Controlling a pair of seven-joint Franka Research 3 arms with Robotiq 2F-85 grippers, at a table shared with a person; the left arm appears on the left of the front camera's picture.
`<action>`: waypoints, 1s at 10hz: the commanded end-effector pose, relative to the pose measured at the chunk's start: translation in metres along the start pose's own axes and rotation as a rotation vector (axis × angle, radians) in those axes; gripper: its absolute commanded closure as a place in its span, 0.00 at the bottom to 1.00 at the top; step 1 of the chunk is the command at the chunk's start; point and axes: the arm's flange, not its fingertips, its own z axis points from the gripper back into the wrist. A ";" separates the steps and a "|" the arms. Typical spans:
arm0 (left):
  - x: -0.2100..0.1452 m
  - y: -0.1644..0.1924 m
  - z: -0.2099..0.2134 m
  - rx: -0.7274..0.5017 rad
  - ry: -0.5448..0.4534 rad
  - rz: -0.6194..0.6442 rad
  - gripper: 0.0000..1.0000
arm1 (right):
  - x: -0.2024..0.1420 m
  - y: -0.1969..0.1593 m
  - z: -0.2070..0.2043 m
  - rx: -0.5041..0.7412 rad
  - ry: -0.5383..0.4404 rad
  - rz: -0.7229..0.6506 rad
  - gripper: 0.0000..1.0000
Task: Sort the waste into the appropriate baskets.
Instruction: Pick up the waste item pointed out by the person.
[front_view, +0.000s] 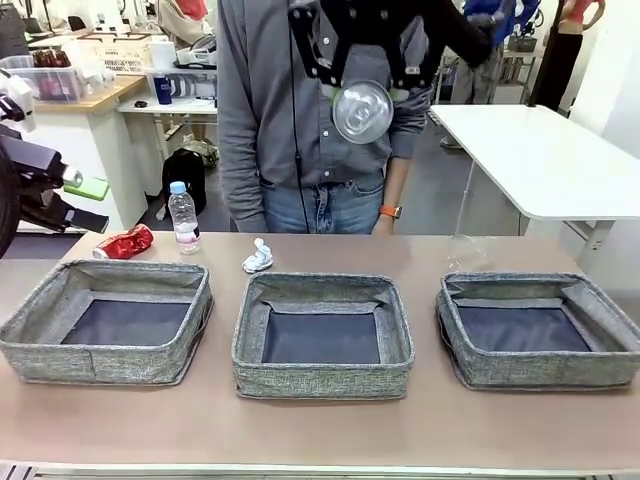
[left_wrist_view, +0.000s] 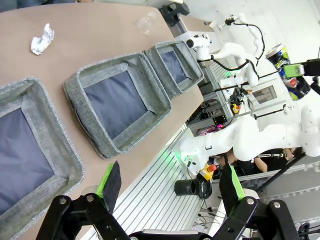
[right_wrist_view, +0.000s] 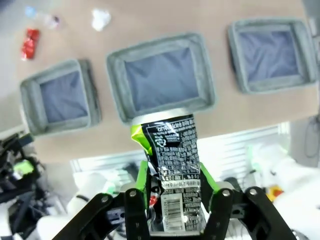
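Plainly, in the front view the right hand (front_view: 365, 85) hangs high over the desk (front_view: 320, 430), roughly above the middle basket (front_view: 322, 375) and close to the person (front_view: 290, 130). It is clamped on the dark drink can (front_view: 362, 112). A release from that height could let the can bounce off the dark bottom and over the low soft wall. Any swing toward the far side of that basket risks brushing the person. The small white paper wad (front_view: 258, 257) lies just behind the middle basket, and the dented red can (front_view: 125, 242) and clear plastic bottle (front_view: 182, 217) are behind it to the left. The clear plastic cup (front_view: 470, 250), behind it to the right, is faint and easy to misjudge. In the left wrist view the left hand (left_wrist_view: 170, 182) stands wide and holds nothing, off by the desk's left end, well away from the middle basket (left_wrist_view: 82, 85). It is no hazard unless both arms reach for that basket at once. In the right wrist view the right hand (right_wrist_view: 173, 170) pinches the can (right_wrist_view: 170, 145) low on its crumpled body, so most of the can juts beyond the pads (right_wrist_view: 142, 175). The creased metal could twist or slip in a quick move. The middle basket (right_wrist_view: 162, 105) sits straight ahead with a like one on each side, none marked, so the wrong basket is a real risk.
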 end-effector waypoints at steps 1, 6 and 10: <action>0.001 0.000 -0.002 -0.016 -0.013 -0.020 0.00 | 0.000 0.012 0.006 0.023 -0.029 -0.015 0.57; 0.001 0.000 -0.002 -0.016 -0.013 -0.020 0.00 | 0.008 0.004 0.027 0.097 -0.076 -0.030 0.57; 0.001 0.000 -0.002 -0.016 -0.013 -0.020 0.00 | 0.008 0.004 0.027 0.097 -0.076 -0.030 0.57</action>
